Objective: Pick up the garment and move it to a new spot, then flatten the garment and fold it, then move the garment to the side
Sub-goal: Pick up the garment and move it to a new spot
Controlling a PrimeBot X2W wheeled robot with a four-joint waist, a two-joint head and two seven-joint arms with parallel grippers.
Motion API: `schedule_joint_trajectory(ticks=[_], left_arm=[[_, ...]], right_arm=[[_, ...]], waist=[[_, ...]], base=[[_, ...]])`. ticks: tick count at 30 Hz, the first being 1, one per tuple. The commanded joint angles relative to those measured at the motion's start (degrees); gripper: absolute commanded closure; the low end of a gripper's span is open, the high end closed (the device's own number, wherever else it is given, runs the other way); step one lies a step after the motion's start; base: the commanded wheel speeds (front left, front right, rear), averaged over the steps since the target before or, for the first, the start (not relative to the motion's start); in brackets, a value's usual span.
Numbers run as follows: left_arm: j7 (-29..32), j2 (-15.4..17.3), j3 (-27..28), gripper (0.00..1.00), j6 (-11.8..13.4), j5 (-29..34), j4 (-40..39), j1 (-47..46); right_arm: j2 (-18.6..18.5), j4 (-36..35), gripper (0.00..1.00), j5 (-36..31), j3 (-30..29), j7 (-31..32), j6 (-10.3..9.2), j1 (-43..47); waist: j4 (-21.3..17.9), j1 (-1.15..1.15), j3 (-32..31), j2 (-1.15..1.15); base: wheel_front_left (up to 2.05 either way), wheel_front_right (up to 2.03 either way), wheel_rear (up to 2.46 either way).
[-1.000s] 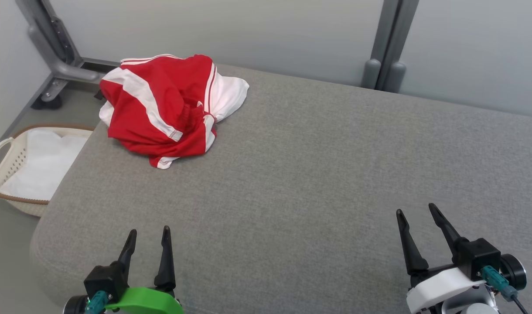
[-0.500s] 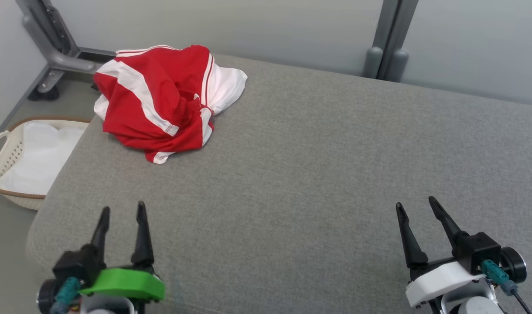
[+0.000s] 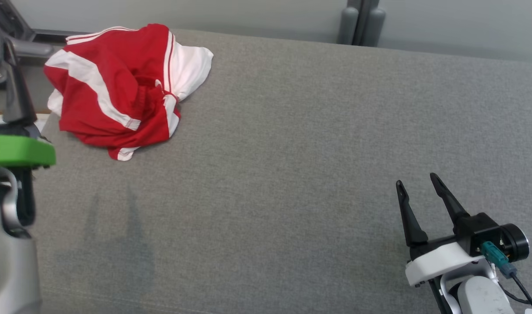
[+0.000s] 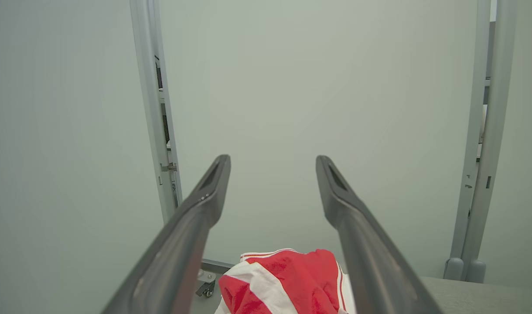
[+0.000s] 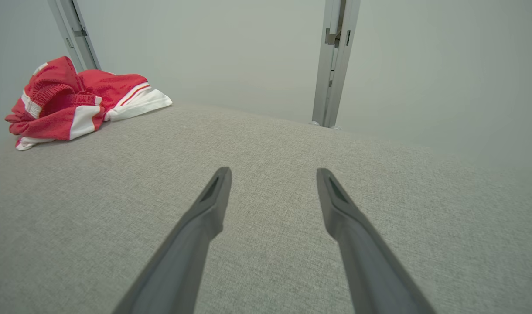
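your left gripper point(image 4: 272, 162) half cropped in head view, spread empty, right gripper point(image 3: 415, 179) likewise, crumpled red-and-white fabric garment point(image 3: 117, 87) untouched on grey fabric bench point(image 3: 301, 139)

Red and white on grey, as I saw it.

The garment point(image 3: 117, 87) was bright red with broad white bands, thin white piping and a plain white panel at one side. The table point(image 3: 314, 131) beneath it wore a flat mid-grey weave with no pattern. My left claw point(image 4: 272, 174) was dark grey, set on a vivid green mount point(image 3: 17, 150). My right claw point(image 3: 415, 179) was black, with a white mount point(image 3: 436, 264) and a teal plug point(image 3: 492, 255). The wall point(image 4: 292, 87) behind was pale grey-green, its posts point(image 3: 359, 19) a darker grey.
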Motion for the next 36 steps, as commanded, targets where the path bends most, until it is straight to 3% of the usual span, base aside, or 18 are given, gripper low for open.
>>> schedule_joint_trajectory(ticks=[1, 8, 16, 29, 31, 33, 34, 36], left_arm=[[1.7, 1.4, 0.1, 0.00, -0.3, -0.5, 0.7, -2.1], [10.6, 5.4, -1.1, 0.00, -1.0, -4.4, 10.2, -11.3], [17.8, 6.9, -4.4, 0.00, -1.4, -8.6, 23.0, -16.2], [15.4, 7.4, -7.4, 0.00, -1.1, -9.8, 33.3, -19.8], [14.2, 7.6, -7.0, 0.55, -0.8, -10.0, 34.2, -20.3], [13.1, 7.8, -6.9, 0.95, -0.8, -10.1, 34.9, -20.7], [12.6, 8.0, -6.8, 1.00, -0.6, -10.0, 35.2, -20.7], [11.5, 8.0, -6.8, 1.00, -0.6, -10.0, 35.7, -20.7]], right_arm=[[-0.3, -0.3, 0.00, -0.4, 0.1, -0.3, -0.02, -0.8], [-0.3, -0.8, 0.00, -2.2, 1.2, -0.3, -0.02, -3.3], [-0.2, -1.7, 0.00, -3.6, 1.0, -0.3, -0.02, -5.5], [-0.2, -2.7, 0.00, -4.2, 0.2, -0.3, -0.02, -8.1], [-0.3, -2.6, 0.00, -4.0, 0.3, -0.3, -0.02, -8.3], [-0.3, -2.3, 0.00, -3.8, 0.4, -0.3, -0.02, -8.3], [-0.3, -2.2, 0.00, -3.7, 0.4, -0.3, -0.02, -8.3], [-0.3, -1.9, 0.00, -3.4, 0.4, -0.3, -0.02, -8.3]], waist=[[-2.6, 0.00, 2.9, 0.00], [-6.1, 0.00, 8.7, 0.00], [-8.3, 0.00, 15.2, 0.00], [-7.9, 0.00, 20.3, 0.00], [-7.9, 0.00, 20.3, 0.00], [-7.8, 0.00, 20.0, 0.00], [-7.8, 0.00, 19.8, 0.00], [-7.8, 0.00, 19.3, 0.00]], base=[[0.00, 0.00, 0.00], [0.00, 0.00, 0.00], [0.00, 0.00, 0.00], [0.00, 0.00, 0.00], [0.00, 0.00, 0.00], [0.00, 0.00, 0.00], [0.00, 0.00, 0.00], [0.00, 0.00, 0.00]])
